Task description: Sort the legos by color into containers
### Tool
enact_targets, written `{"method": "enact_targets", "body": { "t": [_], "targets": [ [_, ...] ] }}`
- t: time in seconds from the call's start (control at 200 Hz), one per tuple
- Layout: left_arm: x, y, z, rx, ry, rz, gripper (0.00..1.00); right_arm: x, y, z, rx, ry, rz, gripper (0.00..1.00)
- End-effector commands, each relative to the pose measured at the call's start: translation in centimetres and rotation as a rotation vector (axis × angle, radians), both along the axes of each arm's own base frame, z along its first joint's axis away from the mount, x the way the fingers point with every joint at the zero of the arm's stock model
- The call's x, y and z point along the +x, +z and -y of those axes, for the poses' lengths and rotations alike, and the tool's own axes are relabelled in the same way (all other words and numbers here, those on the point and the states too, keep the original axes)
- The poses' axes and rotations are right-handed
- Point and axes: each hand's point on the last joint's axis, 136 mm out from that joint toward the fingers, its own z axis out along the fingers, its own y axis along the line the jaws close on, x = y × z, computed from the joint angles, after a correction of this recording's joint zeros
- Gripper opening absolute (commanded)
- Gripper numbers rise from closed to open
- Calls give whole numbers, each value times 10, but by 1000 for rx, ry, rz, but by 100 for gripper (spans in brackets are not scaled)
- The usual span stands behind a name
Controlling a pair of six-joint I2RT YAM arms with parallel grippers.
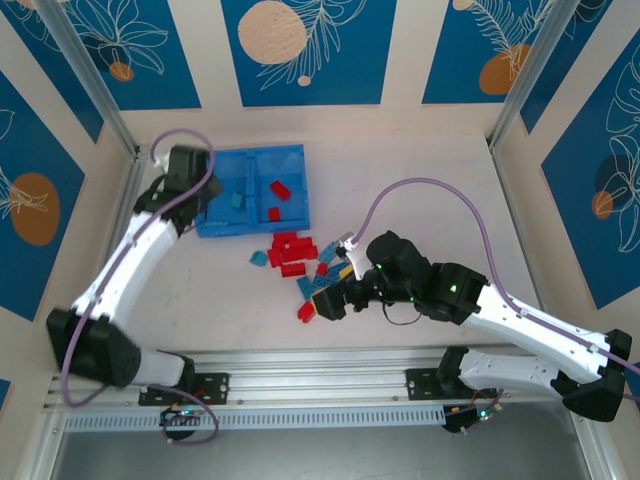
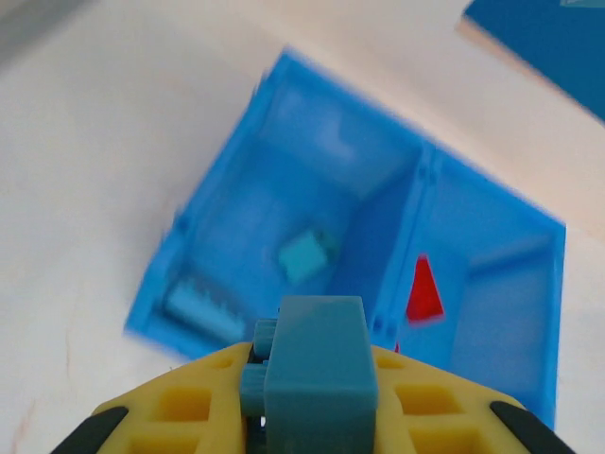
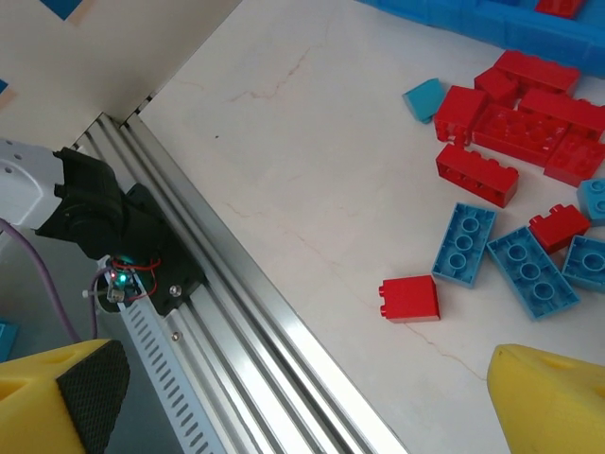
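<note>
Yellow fingers (image 2: pixel 161 416) of the left gripper (image 2: pixel 310 402) are clamped on a teal brick (image 2: pixel 315 364), whose lower end is cut off by the frame. Below it lies the blue tray (image 2: pixel 203 203). This view is smeared, so the tray's rims look soft. Its left compartment holds a teal piece (image 2: pixel 304 255) and a paler blurred shape (image 2: pixel 203 312) that I cannot make out clearly. A red brick (image 2: pixel 423 291) in the right compartment shows as a sliver, part hidden by the middle wall (image 2: pixel 402 227). From above, the left arm covers the tray's left edge.

The right gripper (image 3: pixel 304 348) hangs well above the table (image 3: pixel 284 161) with its jaws wide apart and nothing between them. Both of its yellow fingers are cropped at the bottom corners, and one shows a black rubbery pad (image 3: pixel 90 383). Near it lies the loose pile (image 1: pixel 305 265): glossy red bricks (image 3: pixel 515 123) bunched together, light blue plates (image 3: pixel 463 244) turned to show round sockets, and a lone red brick (image 3: pixel 409 298) set apart from them. The pile sits just in front of the tray.

The table is pale cream and smooth, with faint hairline marks. A ribbed aluminium rail (image 3: pixel 236 322) runs along its near edge. Blue wall panels (image 1: pixel 305 50) carry white leaf outlines and peach discs.
</note>
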Motion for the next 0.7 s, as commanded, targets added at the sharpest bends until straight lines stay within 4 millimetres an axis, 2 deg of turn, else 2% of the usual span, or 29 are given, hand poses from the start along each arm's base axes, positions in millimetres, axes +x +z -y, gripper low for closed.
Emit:
{"method": "enact_targets", "body": {
  "t": [0.0, 0.1, 0.18, 0.28, 0.375, 0.45, 0.535, 0.61, 0.695],
  "targets": [
    [32, -37, -22, 272, 6, -196, 12, 2, 15, 1, 33, -35, 4, 99],
    [71, -63, -17, 310, -31, -275, 14, -1, 16, 9, 24, -59, -7, 99],
    [92, -87, -14, 287, -53, -328, 17, -6, 18, 17, 32, -69, -13, 99],
    [105, -112, -19, 254, -46, -367, 22, -13, 22, 26, 44, -79, -26, 99],
    [110, -127, -19, 218, -55, -382, 31, -19, 25, 33, 55, -81, -29, 99],
    [110, -126, -12, 185, -81, -370, 36, -19, 25, 36, 57, -90, -25, 99],
    [107, -115, -7, 143, -89, -327, 44, -15, 25, 37, 57, -106, -9, 99],
    [101, -99, -6, 121, -87, -289, 45, -12, 28, 35, 64, -116, 4, 99],
    [88, -71, -5, 96, -89, -243, 45, -7, 31, 31, 74, -122, 23, 99]
  ]
}}
